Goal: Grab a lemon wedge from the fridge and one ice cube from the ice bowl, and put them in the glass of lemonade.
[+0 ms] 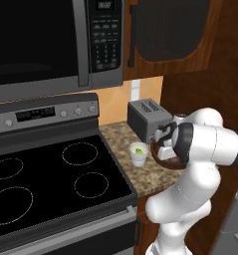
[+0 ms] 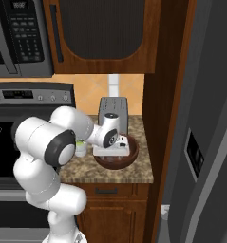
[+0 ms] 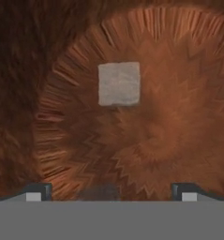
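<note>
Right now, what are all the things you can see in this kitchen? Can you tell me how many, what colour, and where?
ice bowl: one, dark reddish-brown, on the counter in front of the toaster
ice cube: one seen, whitish, on the bowl's floor
glass of lemonade: one, pale with yellow-green top, on the counter left of the bowl
toaster: one, grey, back of the counter
counter: one, speckled brown, between stove and fridge
stove: one, black top, left of the counter
microwave: one, black and grey, above the stove
fridge: one, grey, far right
end effector: one, dark tips, open, over the bowl
</note>
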### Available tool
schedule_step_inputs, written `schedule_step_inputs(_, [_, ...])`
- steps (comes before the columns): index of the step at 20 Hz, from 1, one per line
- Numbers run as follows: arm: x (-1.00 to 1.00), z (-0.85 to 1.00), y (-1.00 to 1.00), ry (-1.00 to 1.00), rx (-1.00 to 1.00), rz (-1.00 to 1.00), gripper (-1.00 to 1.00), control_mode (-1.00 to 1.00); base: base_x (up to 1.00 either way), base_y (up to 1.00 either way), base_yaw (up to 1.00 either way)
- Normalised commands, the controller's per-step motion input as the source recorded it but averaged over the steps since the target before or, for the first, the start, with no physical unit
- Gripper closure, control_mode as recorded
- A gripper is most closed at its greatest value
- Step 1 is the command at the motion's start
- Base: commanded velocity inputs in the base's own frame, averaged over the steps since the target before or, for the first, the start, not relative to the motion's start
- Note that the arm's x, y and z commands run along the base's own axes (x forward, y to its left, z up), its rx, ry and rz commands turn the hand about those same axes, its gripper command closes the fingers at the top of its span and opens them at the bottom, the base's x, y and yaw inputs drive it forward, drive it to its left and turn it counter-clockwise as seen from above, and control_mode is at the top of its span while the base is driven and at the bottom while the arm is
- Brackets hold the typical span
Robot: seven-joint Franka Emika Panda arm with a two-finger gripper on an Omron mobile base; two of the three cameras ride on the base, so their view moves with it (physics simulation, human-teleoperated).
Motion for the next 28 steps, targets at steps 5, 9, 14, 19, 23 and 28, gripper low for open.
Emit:
schedule_step_inputs(5, [-0.33, -0.25, 0.0, -0.02, 0.0, 0.0, -1.0, -1.0, 0.0, 0.0, 0.0])
schedule_step_inputs(9, [-0.22, 0.0, -0.01, -0.03, 0.0, 0.0, -1.0, -1.0, 0.0, 0.0, 0.0])
schedule_step_inputs(14, [-0.04, 0.0, 0.0, -0.01, 0.0, 0.0, -1.0, -1.0, 0.0, 0.0, 0.0])
schedule_step_inputs(19, [-0.16, -0.19, 0.0, 0.0, 0.0, -0.01, -1.0, -1.0, 0.0, 0.0, 0.0])
schedule_step_inputs(23, [-0.13, -0.62, 0.0, -0.01, -0.01, -0.02, -1.0, -1.0, 0.0, 0.0, 0.0])
schedule_step_inputs(28, [-0.02, -0.65, 0.0, -0.03, -0.03, -0.01, 1.0, -1.0, 0.0, 0.0, 0.0])
